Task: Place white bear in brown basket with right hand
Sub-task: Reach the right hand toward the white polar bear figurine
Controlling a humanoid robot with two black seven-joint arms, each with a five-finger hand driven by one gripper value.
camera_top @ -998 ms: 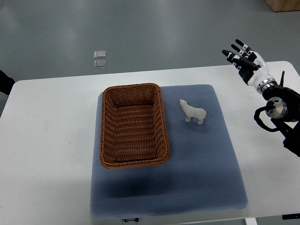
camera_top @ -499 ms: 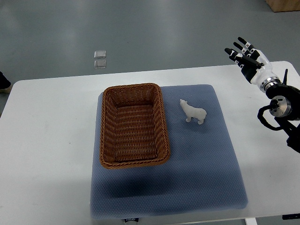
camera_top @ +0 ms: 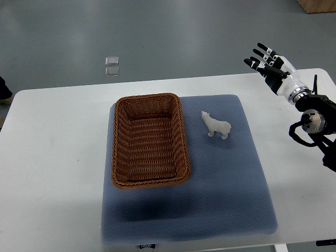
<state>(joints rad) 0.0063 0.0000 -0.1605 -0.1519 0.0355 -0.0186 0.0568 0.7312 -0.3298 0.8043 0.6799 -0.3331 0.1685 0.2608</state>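
Black-and-white, the right hand (camera_top: 272, 71) hung empty, fingers spread, over the white table's (camera_top: 52, 157) far right corner. On the blue mat (camera_top: 226, 189) stood the white bear (camera_top: 216, 125), just beside the brown basket (camera_top: 149, 139), which held nothing.

The basket (camera_top: 150, 140) is showing a warm brown weave of ribbed rows. The bear (camera_top: 216, 125) is looking plain white. The mat (camera_top: 231, 189) is reading blue-grey with what seems a fine dotted texture. The table (camera_top: 52, 168) is appearing white. The right hand (camera_top: 271, 69) is showing white with black fingers (camera_top: 258, 53).
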